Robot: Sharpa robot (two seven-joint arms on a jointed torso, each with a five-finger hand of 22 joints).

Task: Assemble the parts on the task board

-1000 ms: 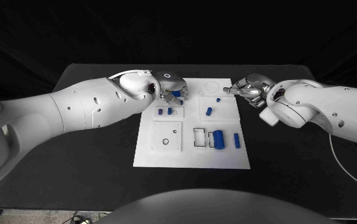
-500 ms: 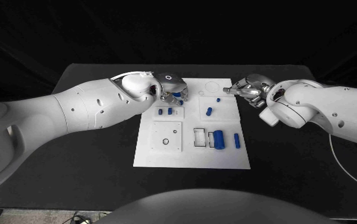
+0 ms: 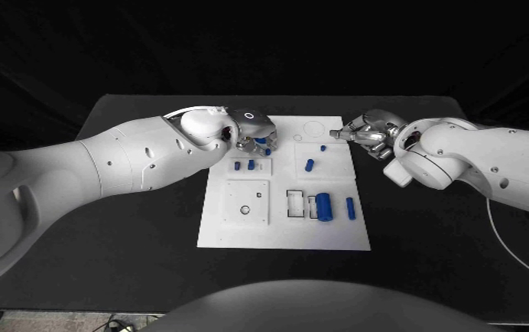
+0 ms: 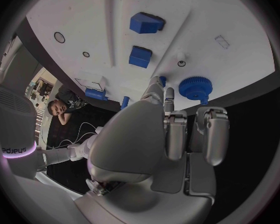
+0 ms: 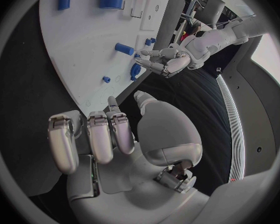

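One legible marking: in the left wrist view, a short word in pale letters runs along the grey band of a robot arm [image 4: 17,152], just above its glowing ring. It appears reversed and reads roughly as "sharpa"; the exact lettering cannot be confirmed. The task board [image 3: 331,232] and the blue parts [image 3: 324,206] bear no readable text.

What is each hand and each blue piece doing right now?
left hand: over the board's far left corner, fingers by the blue gear; grip not clear
right hand: at the board's far right edge, fingers curled, holding nothing
blue gear: lying flat on the task board
big blue cylinder: lying on its side
slim blue rod: lying beside the cylinder, apart from it
two blue blocks: side by side, untouched
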